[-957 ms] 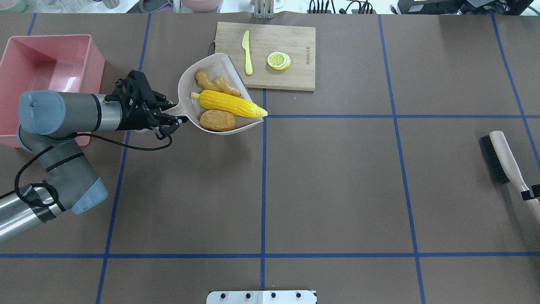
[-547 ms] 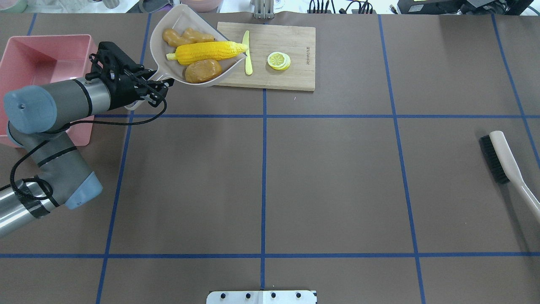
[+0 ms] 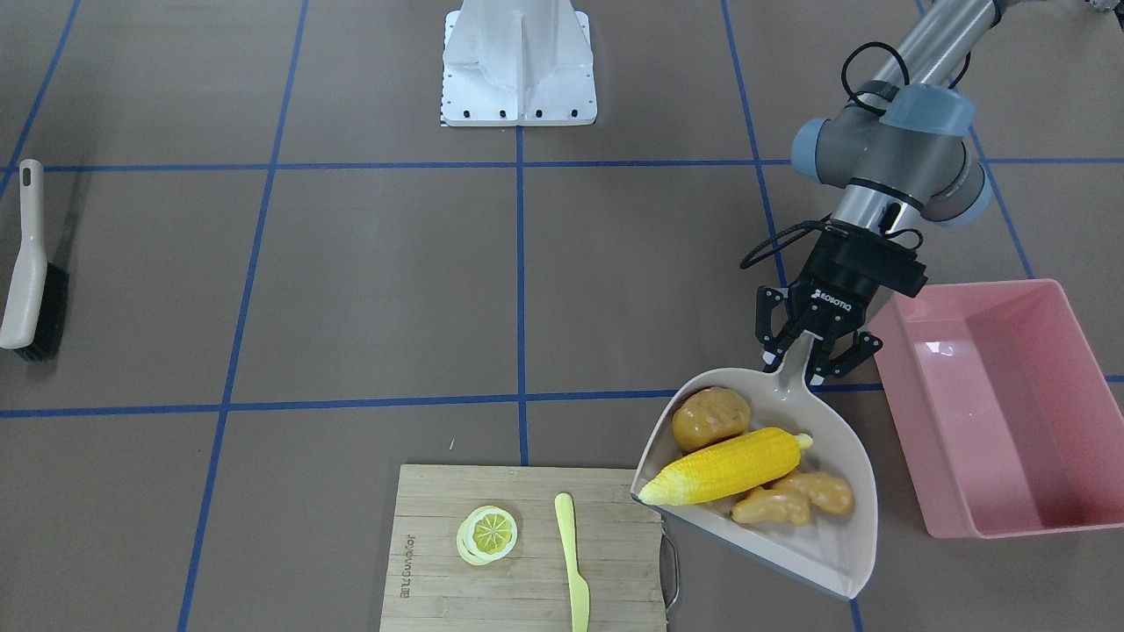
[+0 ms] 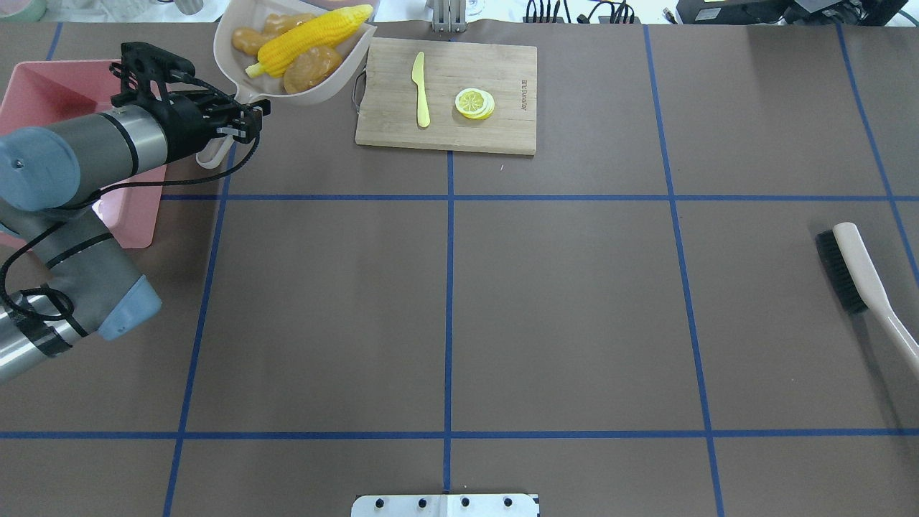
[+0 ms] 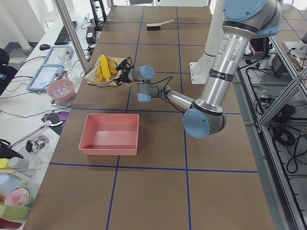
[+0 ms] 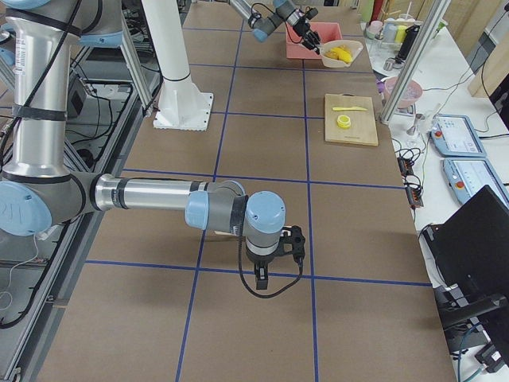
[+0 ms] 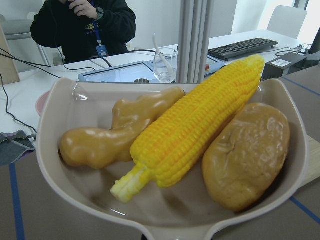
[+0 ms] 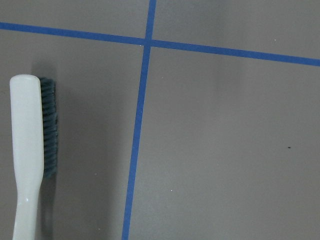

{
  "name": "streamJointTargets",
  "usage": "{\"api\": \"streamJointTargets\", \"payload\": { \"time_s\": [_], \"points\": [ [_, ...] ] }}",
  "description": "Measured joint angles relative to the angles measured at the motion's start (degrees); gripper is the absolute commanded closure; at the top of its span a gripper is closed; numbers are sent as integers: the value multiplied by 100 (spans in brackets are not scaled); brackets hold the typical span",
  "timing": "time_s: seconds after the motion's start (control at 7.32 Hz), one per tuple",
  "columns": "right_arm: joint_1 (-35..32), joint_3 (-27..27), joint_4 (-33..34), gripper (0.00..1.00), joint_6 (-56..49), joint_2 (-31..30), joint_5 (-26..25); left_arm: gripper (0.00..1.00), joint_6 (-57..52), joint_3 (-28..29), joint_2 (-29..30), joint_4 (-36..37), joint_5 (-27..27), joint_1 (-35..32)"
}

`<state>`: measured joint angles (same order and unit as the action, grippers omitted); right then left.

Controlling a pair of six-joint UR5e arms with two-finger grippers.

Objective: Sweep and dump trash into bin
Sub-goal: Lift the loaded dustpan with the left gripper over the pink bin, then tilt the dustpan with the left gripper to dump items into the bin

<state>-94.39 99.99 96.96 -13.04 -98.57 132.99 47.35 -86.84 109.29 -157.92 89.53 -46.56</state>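
Front view, not wrist, shows left gripper (image 3: pixel 795 362) clamping dustpan (image 3: pixel 830 544).

From overhead the left arm (image 4: pixel 72 151) covers much of the bin (image 4: pixel 43 86), the dustpan (image 4: pixel 337 72) loses its far rim past the top edge, and the brush (image 4: pixel 854 273) handle runs off the right edge. In the front view the knife (image 3: pixel 572 562) and cutting board (image 3: pixel 439 544) are cut by the bottom edge — and the dustpan's handle is partly hidden in the left gripper (image 3: pixel 812 364). The right gripper (image 6: pixel 270 263) shows only from the table's right end, its jaws wide open.
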Motion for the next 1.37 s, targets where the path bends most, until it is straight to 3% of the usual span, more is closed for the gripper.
{"api": "streamJointTargets", "payload": {
  "time_s": [0.41,0.82,1.37],
  "points": [
    [106,67,44,0,22,26,-378,100,1744,-715,-840,-12,-4,-217],
    [289,48,72,0,53,24,-198,100,3390,-1312,-1987,-28,84,-503],
    [794,61,86,0,81,263,-92,100,7466,-1374,-2296,-282,851,-851]
  ]
}}
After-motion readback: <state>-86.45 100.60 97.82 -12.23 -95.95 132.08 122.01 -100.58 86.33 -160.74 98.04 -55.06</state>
